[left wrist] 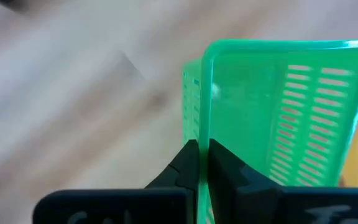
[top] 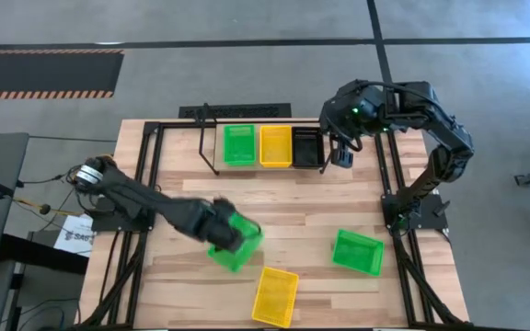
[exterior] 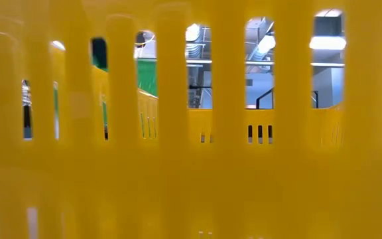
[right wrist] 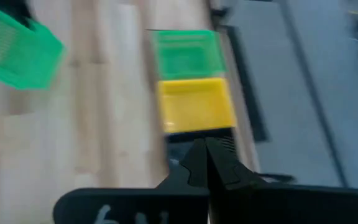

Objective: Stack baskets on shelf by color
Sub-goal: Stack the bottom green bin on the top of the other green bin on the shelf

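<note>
Green basket at lower centre is pinched by its rim in the closed left tool, tilted for carrying to the shelf; right tool shut, empty.

Green basket tilted, apparently lifted, green, yellow, black baskets on shelf

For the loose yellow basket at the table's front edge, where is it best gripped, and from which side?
Probably by one rim wall, from above: the yellow basket lies open side up, apart from the other baskets, so one finger can drop inside a thin slotted wall and one outside.
</note>
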Motion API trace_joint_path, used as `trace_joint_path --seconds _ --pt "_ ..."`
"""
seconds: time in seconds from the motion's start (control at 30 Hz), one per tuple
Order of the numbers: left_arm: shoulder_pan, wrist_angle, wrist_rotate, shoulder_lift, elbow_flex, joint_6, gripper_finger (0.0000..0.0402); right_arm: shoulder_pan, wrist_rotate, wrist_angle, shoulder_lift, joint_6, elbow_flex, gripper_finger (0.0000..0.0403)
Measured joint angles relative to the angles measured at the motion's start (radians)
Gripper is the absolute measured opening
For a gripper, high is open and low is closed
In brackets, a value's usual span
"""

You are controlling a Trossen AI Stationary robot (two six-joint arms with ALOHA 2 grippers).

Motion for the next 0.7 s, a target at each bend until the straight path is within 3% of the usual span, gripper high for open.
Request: trace_joint_path --seconds 0.17,0.3,0.5,0.7 --pt "0.102 -0.188 -0.159 -0.081 0.099 -0.073 0.0 -0.046 0.183 0.0 0.0 0.034 0.0 0.0001" --pt "0.228 -0.177 -0.219 -0.144 0.104 -0.004 0.0 -0.103 0.206 0.0 0.0 0.07 0.0 0.0001" --pt "0.467 -0.046 -0.209 -0.191 0.104 0.244 0.0 -0.173 0.212 0.001 0.0 0.134 0.0 0.0001" --pt "0.692 0.137 -0.034 -0.178 0.104 0.404 0.0 -0.218 0.336 0.0 0.0 0.15 0.0 0.0001"
